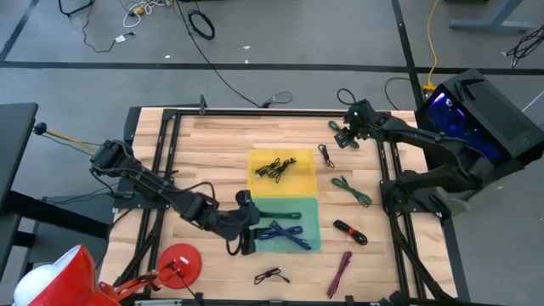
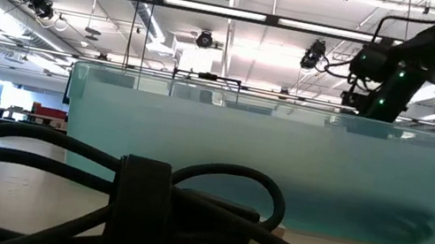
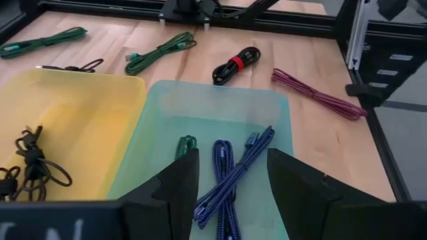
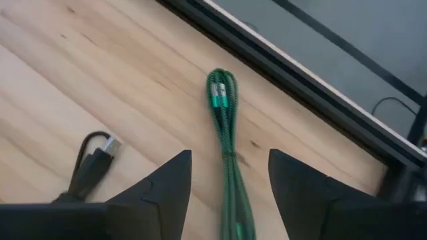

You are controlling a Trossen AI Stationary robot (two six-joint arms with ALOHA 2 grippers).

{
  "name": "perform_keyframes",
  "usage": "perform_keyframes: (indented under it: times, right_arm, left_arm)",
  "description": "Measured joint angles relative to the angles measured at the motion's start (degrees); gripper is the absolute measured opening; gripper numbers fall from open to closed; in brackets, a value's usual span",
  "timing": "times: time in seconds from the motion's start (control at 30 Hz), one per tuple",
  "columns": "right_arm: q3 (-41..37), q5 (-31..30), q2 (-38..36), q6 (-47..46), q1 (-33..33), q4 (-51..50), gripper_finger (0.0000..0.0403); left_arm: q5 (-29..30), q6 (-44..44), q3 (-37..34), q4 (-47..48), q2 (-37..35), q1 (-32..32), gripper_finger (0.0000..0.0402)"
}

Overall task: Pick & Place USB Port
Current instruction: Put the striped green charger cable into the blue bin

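Hovering empty, left gripper [image 3: 227, 183] gapes over blue cables [image 3: 230, 177].

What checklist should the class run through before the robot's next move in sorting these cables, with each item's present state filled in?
1. Left end effector open and empty: ok.
2. Left end effector over the green tray, blue cables inside: ok.
3. Right end effector open and empty: ok.
4. Green cable lined up between the right fingers: ok.
5. Right end effector low enough to grasp: cannot tell.
6. Yellow tray unobstructed: ok.

2 trays [image 1: 255, 161] mid table [image 1: 212, 144], cables [image 1: 350, 231] loose to right
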State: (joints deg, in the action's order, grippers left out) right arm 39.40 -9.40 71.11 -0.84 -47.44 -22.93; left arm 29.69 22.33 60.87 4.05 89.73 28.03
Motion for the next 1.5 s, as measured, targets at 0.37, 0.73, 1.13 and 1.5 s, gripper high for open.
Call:
perform_keyframes:
  times: [0.37, 0.73, 1.13, 1.5]
  right_arm:
    - [0.0, 3.1, 9.8, 2.6, -2.4, 4.8, 0.0201]
    - [-2.9, 5.1, 10.1, 0.2, -1.3, 6.4, 0.0201]
    - [-6.5, 1.4, 9.8, -0.2, -0.8, 10.5, 0.0201]
    - [-7.3, 0.9, 9.8, 3.9, 0.8, 8.2, 0.0201]
  left_arm:
    - [0.7, 1.4, 0.0, 0.0, 0.0, 0.2, 0.0181]
    - [0.7, 1.5, 0.0, 0.0, 0.0, 0.8, 0.0181]
    - [0.7, 1.1, 0.0, 0.0, 0.0, 0.8, 0.0181]
    - [0.1, 1.0, 0.0, 0.1, 0.0, 1.1, 0.0181]
